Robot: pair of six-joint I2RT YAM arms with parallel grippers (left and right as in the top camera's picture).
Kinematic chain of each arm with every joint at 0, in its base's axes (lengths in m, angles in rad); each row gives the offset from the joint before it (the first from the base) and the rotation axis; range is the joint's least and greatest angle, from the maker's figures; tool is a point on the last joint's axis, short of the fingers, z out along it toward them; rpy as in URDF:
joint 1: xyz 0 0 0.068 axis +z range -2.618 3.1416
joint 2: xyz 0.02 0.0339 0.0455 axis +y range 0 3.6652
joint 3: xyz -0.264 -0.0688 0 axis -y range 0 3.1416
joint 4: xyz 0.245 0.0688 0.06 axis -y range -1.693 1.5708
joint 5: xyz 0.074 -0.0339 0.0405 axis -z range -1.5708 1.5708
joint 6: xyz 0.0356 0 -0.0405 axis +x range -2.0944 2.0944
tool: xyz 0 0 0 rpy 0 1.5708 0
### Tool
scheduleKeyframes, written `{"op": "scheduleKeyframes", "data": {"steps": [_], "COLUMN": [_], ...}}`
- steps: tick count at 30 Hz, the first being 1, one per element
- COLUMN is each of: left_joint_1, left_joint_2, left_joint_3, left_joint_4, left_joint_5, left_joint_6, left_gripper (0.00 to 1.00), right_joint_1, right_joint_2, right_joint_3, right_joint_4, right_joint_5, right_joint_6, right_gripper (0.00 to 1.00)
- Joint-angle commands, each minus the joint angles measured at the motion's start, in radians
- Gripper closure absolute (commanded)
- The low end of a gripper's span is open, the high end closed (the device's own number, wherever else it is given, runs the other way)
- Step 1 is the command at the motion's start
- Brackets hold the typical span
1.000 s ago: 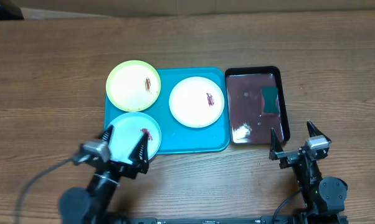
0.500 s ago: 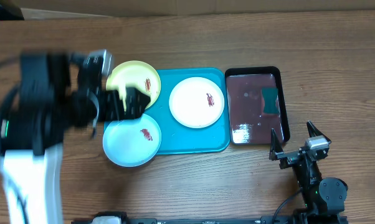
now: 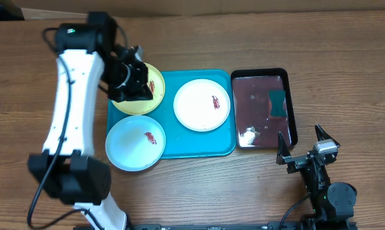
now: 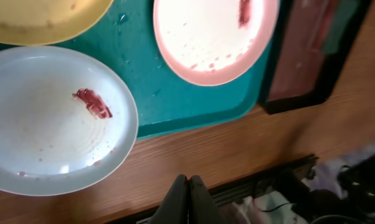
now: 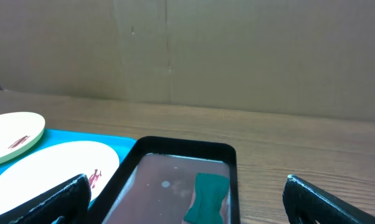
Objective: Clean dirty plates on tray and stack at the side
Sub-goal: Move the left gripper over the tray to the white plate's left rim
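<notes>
Three plates sit on the turquoise tray (image 3: 199, 145): a yellow-green plate (image 3: 130, 107) at back left, a pale blue plate (image 3: 132, 145) at front left overhanging the rim, and a white plate (image 3: 202, 104) in the middle. Each carries a red-brown smear. My left gripper (image 3: 136, 92) hovers above the yellow-green plate, shut and empty; in the left wrist view its fingers (image 4: 187, 186) are pressed together, high over the pale blue plate (image 4: 44, 124) and the white plate (image 4: 212, 37). My right gripper (image 3: 303, 144) rests open at the front right, holding nothing.
A black tray (image 3: 291, 108) of reddish water stands right of the turquoise tray, with a green sponge (image 3: 277, 103) in it. The right wrist view shows this black tray (image 5: 181, 144) and the sponge (image 5: 209, 193) just ahead. A cardboard wall (image 5: 237, 50) backs the table.
My left arm has moved level from above the pale blue plate back over the yellow-green plate, and its jaws have gone from open to shut. The right arm and the plates have not moved.
</notes>
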Motion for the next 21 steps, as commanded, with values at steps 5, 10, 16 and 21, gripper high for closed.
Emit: {"op": "scheduleKeyframes", "data": {"steps": [5,10,16,21], "left_joint_1": [-0.109,-0.110,-0.119,-0.122], "left_joint_2": [0.127,0.175,0.215,0.235], "left_joint_3": [-0.051,-0.052,-0.053,-0.053], "left_joint_4": [0.066,0.115,0.157,0.196], "left_joint_5": [-0.113,-0.113,-0.134,-0.147], "left_joint_6": [-0.017,-0.024,-0.023,-0.023], "left_gripper": [0.80,0.77,0.62,0.63], "right_joint_1": [-0.003,-0.003,-0.003,-0.003], "right_joint_2": [-0.007,-0.007,-0.007,-0.007], "right_joint_3": [-0.011,-0.011,-0.011,-0.011], "right_joint_4": [0.005,0.005,0.005,0.005], "right_joint_5": [-0.002,-0.002,-0.002,-0.002], "right_joint_6": [-0.004,-0.004,-0.004,-0.004], "right_gripper": [0.00,0.00,0.00,0.00]}}
